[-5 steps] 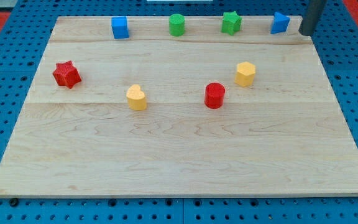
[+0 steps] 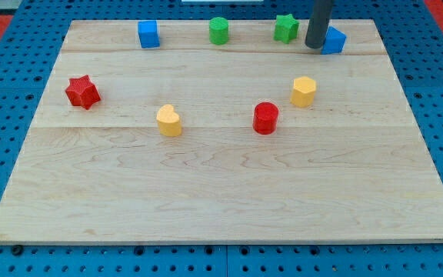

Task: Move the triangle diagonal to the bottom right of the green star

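The blue triangle (image 2: 334, 41) lies near the board's top edge, toward the view's right, partly hidden by my rod. The green star (image 2: 286, 28) sits at the top edge, to the left of it and slightly higher. My tip (image 2: 314, 46) rests on the board between them, touching or almost touching the triangle's left side and just right of and below the star.
A green cylinder (image 2: 219, 31) and a blue cube (image 2: 148, 35) stand along the top edge. A yellow hexagon (image 2: 304, 91), a red cylinder (image 2: 266, 118), a yellow heart (image 2: 169, 121) and a red star (image 2: 82, 91) lie across the middle. The wooden board (image 2: 221, 200) sits on a blue pegboard.
My rod has moved left, from beyond the triangle's right side to its left side. The blue triangle has shifted a little left and down.
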{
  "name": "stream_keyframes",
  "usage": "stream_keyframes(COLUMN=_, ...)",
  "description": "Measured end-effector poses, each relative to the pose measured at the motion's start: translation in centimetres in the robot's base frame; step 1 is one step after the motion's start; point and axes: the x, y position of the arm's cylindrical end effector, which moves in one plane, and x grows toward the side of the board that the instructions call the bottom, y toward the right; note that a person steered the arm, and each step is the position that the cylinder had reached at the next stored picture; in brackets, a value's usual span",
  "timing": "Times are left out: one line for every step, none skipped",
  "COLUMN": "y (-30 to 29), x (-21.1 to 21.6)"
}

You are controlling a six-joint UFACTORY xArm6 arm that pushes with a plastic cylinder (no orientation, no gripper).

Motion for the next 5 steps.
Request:
stream_keyframes(y=-0.7, x=-3.8)
stream_keyframes(y=1.9, x=-6.7)
stream_keyframes(y=5.2, x=-5.9)
stream_keyframes(y=5.1, x=-3.2)
stream_keyframes(y=3.2, x=-0.9)
